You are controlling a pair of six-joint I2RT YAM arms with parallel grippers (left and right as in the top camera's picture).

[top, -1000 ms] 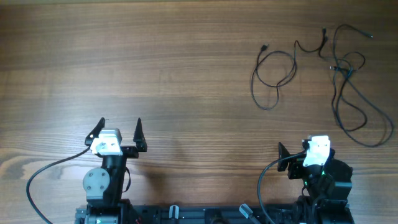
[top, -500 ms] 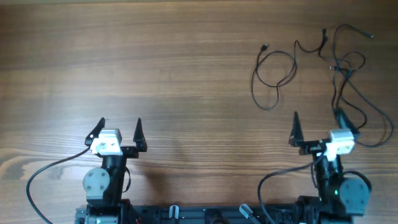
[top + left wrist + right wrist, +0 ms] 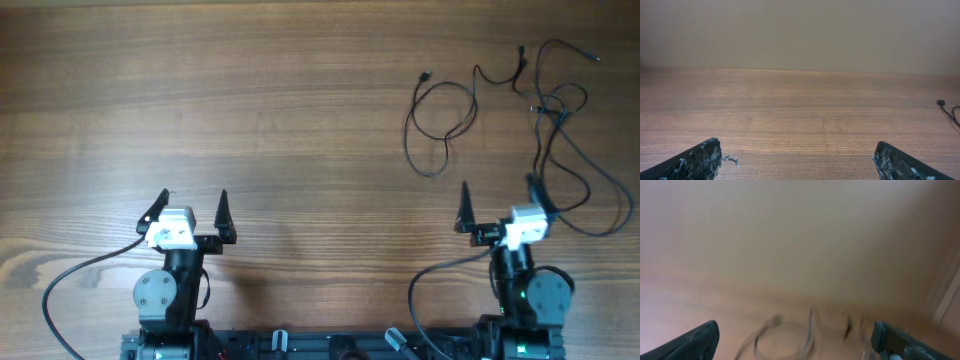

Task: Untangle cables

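A wooden table (image 3: 280, 90) is carrying thin black cables (image 3: 547, 110), which are lying in loose loops and crossing one another near its far right corner. One plug end (image 3: 426, 75) is lying left of the main tangle, on bare wood.

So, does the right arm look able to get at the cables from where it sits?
Probably yes. The right gripper, jaws open, sits just short of the nearest loop of the cables. Only bare table lies between, and nothing blocks the way.
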